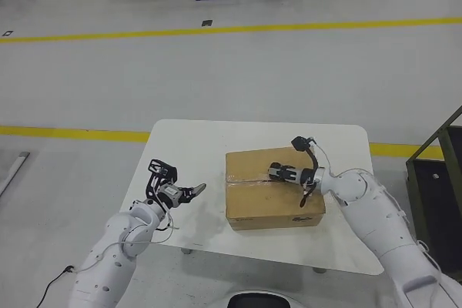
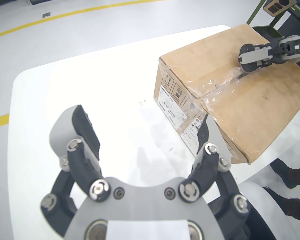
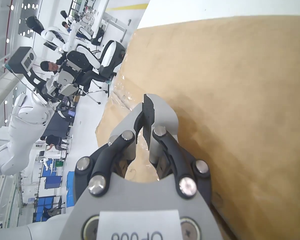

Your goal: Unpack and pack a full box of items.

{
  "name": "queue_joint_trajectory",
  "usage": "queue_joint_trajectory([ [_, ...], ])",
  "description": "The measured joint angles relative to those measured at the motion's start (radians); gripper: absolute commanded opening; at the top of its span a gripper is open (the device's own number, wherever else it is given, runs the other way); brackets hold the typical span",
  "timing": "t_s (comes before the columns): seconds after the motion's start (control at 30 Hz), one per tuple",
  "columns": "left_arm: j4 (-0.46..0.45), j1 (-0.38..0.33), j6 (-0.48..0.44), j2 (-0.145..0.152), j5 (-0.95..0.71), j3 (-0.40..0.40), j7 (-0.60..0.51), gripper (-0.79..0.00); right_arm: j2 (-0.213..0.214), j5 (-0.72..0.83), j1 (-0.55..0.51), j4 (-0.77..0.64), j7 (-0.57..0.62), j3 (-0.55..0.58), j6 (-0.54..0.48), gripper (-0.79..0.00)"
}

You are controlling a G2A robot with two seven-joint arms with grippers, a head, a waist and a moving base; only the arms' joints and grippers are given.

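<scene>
A closed brown cardboard box point(image 1: 273, 189) stands on the right half of the white table point(image 1: 200, 146), its top seam sealed with clear tape point(image 2: 215, 86). My right gripper point(image 1: 271, 172) lies on the box's top at the seam, shut, and the tape looks crumpled and lifted up to its tips. In the right wrist view the right gripper point(image 3: 143, 106) has its fingers pressed together over the box point(image 3: 227, 88), with wrinkled tape point(image 3: 120, 93) just ahead. My left gripper point(image 1: 183, 179) hovers open over the table, left of the box point(image 2: 252, 106), holding nothing. Its jaws point(image 2: 142, 116) stand wide apart.
A dark green metal rack point(image 1: 446, 177) stands beyond the table's right edge. Bare table surface point(image 2: 90, 81) stretches to the left of and behind the box. The box's front side sits close to the table's near edge.
</scene>
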Motion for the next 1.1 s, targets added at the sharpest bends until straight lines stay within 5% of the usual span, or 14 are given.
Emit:
queue_joint_trajectory([
  [0.2, 0.000, -0.001, 0.000, 0.000, 0.000, 0.003, -0.001, 0.000, 0.083, -0.067, -0.117, -0.180, -0.113, 0.246, 0.058, -0.785],
  [0.37, 0.000, -0.001, 0.000, 0.000, 0.000, 0.003, -0.001, 0.000, 0.143, -0.342, -0.337, -0.462, -0.322, 0.482, 0.203, -0.785],
  [0.53, 0.000, -0.001, 0.000, 0.000, 0.000, 0.003, -0.001, 0.000, 0.160, -0.636, -0.564, -0.707, -0.494, 0.615, 0.369, -0.785],
  [0.73, 0.000, -0.001, 0.000, 0.000, 0.000, 0.003, -0.001, 0.000, 0.155, -0.686, -0.687, -0.805, -0.545, 0.641, 0.460, -0.785],
  [1.1, 0.000, -0.001, 0.000, 0.000, 0.000, 0.003, -0.001, 0.000, 0.148, -0.681, -0.702, -0.813, -0.585, 0.642, 0.468, -0.785],
])
